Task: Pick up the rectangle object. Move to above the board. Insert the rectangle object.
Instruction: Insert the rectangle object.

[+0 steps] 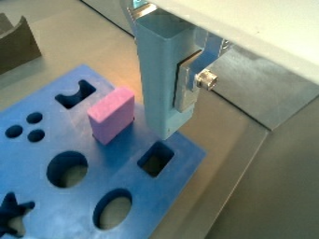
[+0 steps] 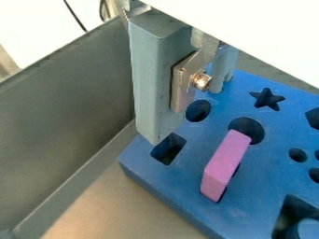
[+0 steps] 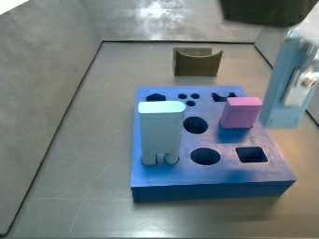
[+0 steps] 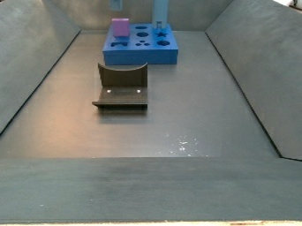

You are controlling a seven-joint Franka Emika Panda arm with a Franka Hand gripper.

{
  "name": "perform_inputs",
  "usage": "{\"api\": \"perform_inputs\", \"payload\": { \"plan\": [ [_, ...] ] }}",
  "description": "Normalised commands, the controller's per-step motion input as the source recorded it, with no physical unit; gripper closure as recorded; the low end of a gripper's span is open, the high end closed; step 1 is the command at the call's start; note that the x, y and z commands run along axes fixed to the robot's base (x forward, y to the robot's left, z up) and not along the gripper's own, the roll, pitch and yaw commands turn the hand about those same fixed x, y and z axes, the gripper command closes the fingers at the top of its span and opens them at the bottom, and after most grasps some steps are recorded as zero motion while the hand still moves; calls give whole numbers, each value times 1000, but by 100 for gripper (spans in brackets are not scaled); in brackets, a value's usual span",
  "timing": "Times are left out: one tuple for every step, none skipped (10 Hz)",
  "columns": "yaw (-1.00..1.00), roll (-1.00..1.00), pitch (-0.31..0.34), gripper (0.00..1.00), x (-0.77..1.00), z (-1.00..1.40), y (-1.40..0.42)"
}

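Note:
My gripper [image 1: 170, 80] is shut on the rectangle object [image 1: 159, 65], a tall light grey-blue slab held upright. One silver finger [image 1: 187, 82] presses its side; the other is hidden behind it. The slab [image 2: 152, 84] hangs over a corner of the bright-blue board [image 1: 50, 140], its lower end next to a dark rectangular hole [image 1: 156, 161]. Whether it touches the board I cannot tell. In a side view the slab [image 3: 284, 79] stands at the board's [image 3: 212, 173] right edge, gripper [image 3: 297, 89] around it. In a side view it [image 4: 160, 11] shows far back over the board [image 4: 141, 51].
A pink cube [image 1: 112, 116] stands in the board close to the slab. A pale two-legged block [image 3: 159, 133] stands at the board's left side. The dark fixture [image 4: 122, 86] sits on the floor apart from the board. Grey walls [image 2: 62, 103] enclose the bin.

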Motion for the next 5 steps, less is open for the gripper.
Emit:
{"api": "perform_inputs", "payload": {
  "plan": [
    [0,571,-483,100,-251,-414,-229],
    [49,-11,0,100,0,0,11],
    [620,-469,-6,100,183,-431,120],
    [617,-571,-29,100,97,-266,106],
    [49,-237,-86,100,0,0,20]
  ]
}}
